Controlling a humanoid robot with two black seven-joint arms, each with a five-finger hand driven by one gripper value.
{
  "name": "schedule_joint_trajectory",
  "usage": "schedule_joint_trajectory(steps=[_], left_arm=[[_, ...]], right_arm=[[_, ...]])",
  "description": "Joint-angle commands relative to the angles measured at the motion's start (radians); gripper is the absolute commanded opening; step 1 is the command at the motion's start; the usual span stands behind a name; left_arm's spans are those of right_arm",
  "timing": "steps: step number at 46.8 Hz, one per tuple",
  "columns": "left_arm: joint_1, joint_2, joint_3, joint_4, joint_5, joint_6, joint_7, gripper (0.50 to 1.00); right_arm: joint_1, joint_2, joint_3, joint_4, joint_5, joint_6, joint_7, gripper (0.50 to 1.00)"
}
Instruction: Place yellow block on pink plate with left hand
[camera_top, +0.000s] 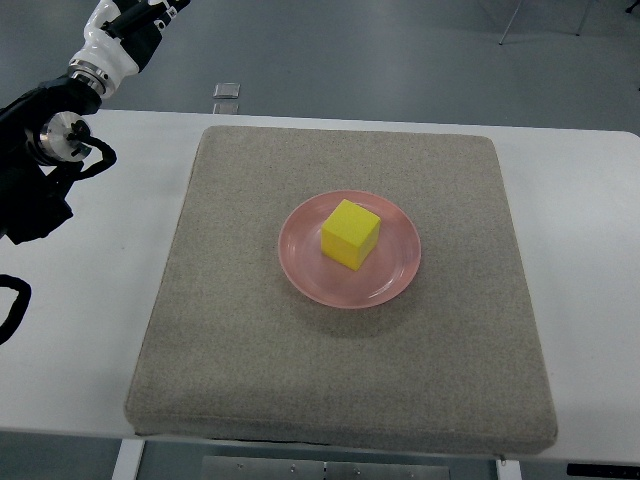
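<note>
Mat (250, 360): grey, square, rough weave, lying flat on the white table (580, 250). Its near edge runs close to the table's near edge.

Plate (392, 278): pink, round, shallow rim, resting near the middle of the mat, well clear of all four mat edges.

Block (350, 234): yellow cube, sitting on the plate, slightly toward the plate's far-left part, turned so one corner faces the near side. Nothing touches it. It lies wholly inside the plate rim.

Left of the mat, near side: a black loop of the left arm above the table at the picture's edge.

Left arm (100, 50): enters at the far-left corner, white and black segments, raised beyond the mat's far-left corner. Left hand (45, 170): black, off the mat, well apart from the plate, holding nothing visible; whether its fingers are curled or spread cannot be told.

Beyond the mat's far edge: a small pale square (227, 90) on the grey floor.
</note>
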Motion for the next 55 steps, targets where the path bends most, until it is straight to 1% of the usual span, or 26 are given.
schedule_joint_trajectory(steps=[1, 9, 46, 55], left_arm=[[0.015, -0.011, -0.005, -0.001, -0.003, 0.002, -0.005, 0.986], [0.024, -0.011, -0.057, -0.003, -0.003, 0.002, -0.007, 0.986], [0.076, -0.013, -0.057, -0.002, -0.002, 0.013, -0.007, 0.992], [0.076, -0.033, -0.059, -0.007, -0.002, 0.042, -0.007, 0.990]], right_arm=[[0.000, 0.000, 0.000, 0.001, 0.000, 0.001, -0.001, 0.924], [0.000, 0.000, 0.000, -0.001, 0.000, -0.001, 0.000, 0.924], [0.000, 0.000, 0.000, 0.001, 0.000, -0.001, -0.001, 0.924], [0.000, 0.000, 0.000, 0.001, 0.000, 0.001, 0.001, 0.924]])
